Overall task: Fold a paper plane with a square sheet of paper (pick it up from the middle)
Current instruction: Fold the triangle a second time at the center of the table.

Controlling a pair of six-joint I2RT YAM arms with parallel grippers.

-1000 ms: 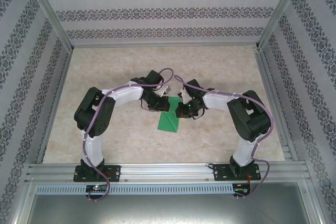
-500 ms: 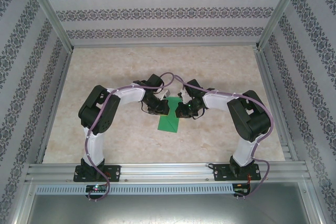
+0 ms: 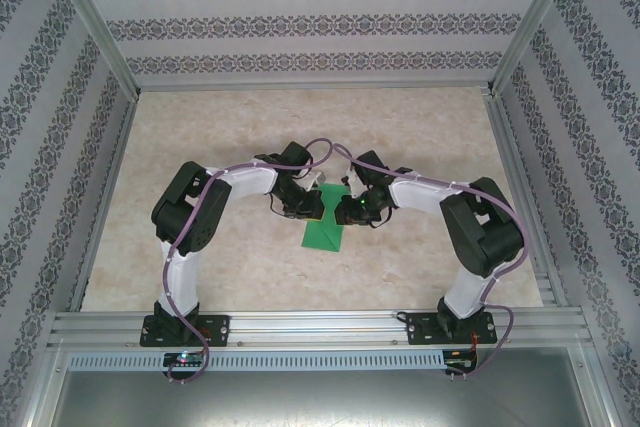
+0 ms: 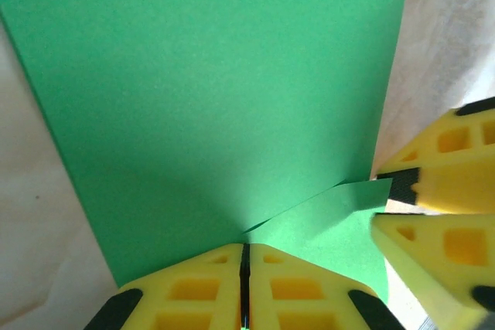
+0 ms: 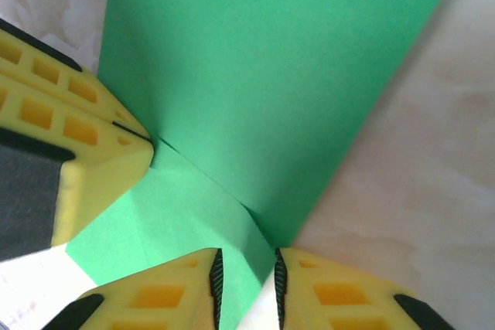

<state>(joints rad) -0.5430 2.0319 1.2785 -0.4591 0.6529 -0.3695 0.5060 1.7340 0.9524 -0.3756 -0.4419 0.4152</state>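
Green paper [image 3: 321,234] lies on marbled beige table [image 3: 420,127] between patterned walls [image 3: 320,22].

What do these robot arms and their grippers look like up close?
Both the left arm and right arm have white links joined by chunky black joints, on black bases, with a mauve cable looping along each. The left gripper and right gripper have bright yellow wedge-shaped fingers with square recessed pockets and black strips near the tips.

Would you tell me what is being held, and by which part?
The left gripper holds nothing, its closed tips pressing on the green paper beside the folded flap. The right gripper, jaws apart around that flap, grips nothing.
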